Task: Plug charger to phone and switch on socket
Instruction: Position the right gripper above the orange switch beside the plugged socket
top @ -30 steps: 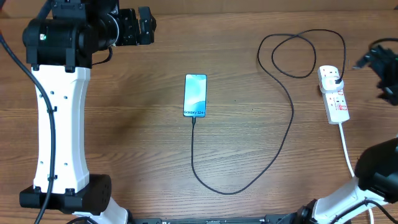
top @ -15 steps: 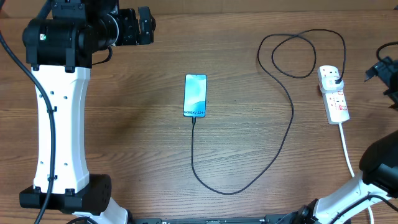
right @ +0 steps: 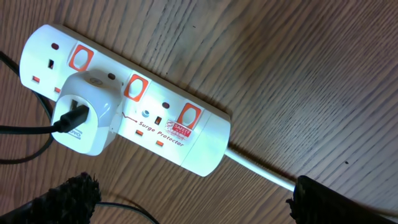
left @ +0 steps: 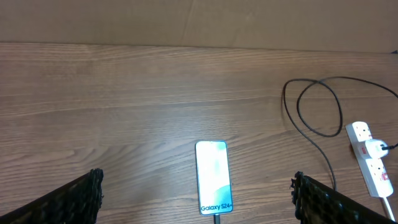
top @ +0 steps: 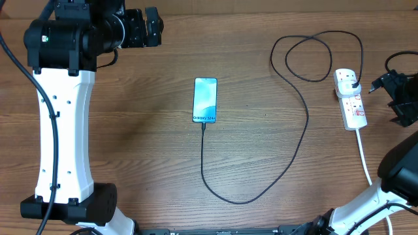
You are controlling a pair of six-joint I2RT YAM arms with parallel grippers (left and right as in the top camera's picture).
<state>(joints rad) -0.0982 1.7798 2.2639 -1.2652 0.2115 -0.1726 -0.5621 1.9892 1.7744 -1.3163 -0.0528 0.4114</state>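
Wood-grain table is overhung at far left by the left gripper, jaws spread and empty. The phone, light-blue screen up, is laid at centre; the thin black charger is run from its near end, looped to the white, red-marked socket. Just right, the right gripper is held spread, empty.
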